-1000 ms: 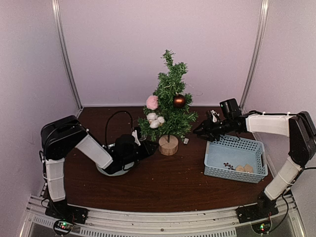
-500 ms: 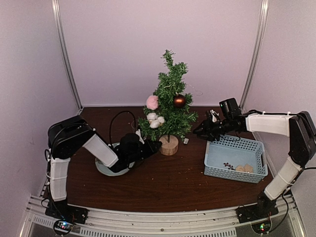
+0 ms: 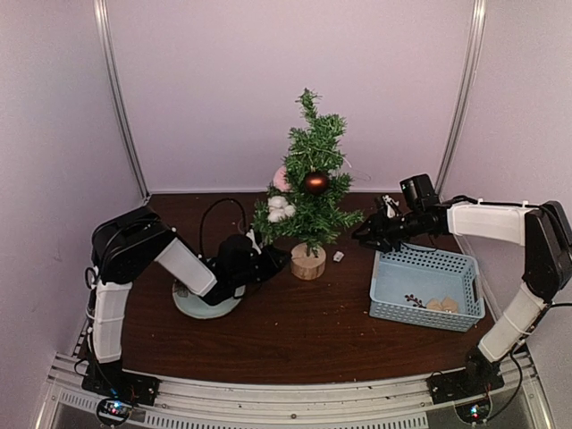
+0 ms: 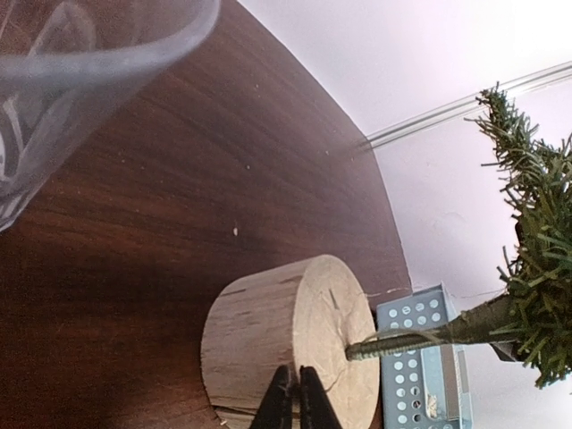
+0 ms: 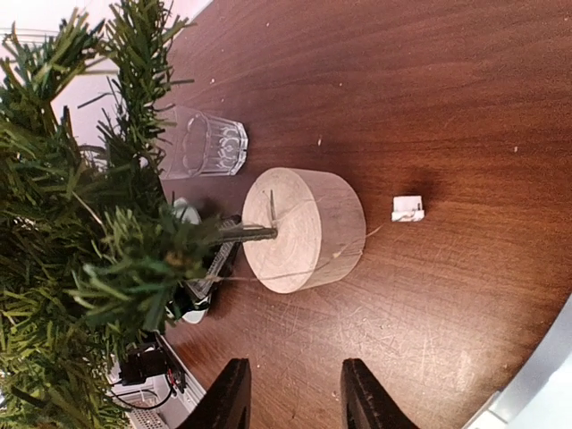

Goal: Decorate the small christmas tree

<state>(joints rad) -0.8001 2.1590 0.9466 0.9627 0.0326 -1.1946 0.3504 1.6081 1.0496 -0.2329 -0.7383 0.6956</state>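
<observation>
A small christmas tree (image 3: 308, 192) stands upright near the back middle of a dark wooden counter (image 3: 295, 344), on a round wood stump (image 3: 308, 262). It already carries a copper ball (image 3: 315, 182), a white cotton cluster (image 3: 281, 207) and a pink pompom (image 3: 281, 177) half hidden by the branches. The left arm (image 3: 192, 268) reaches in low from the tree's left. The left jaws are clenched on nothing, with their tips against the side of the stump, probably to steady or nudge the tree. A clear glass (image 5: 204, 143) stands just left of the stump. The right arm (image 3: 483, 222) reaches in from the tree's right. The right jaws are parted and empty, facing the lower branches. A blue basket (image 3: 427, 286) to the tree's right holds a few leftover pieces within that arm's reach. A small white bit (image 3: 339, 256) lies just right of the stump.
</observation>
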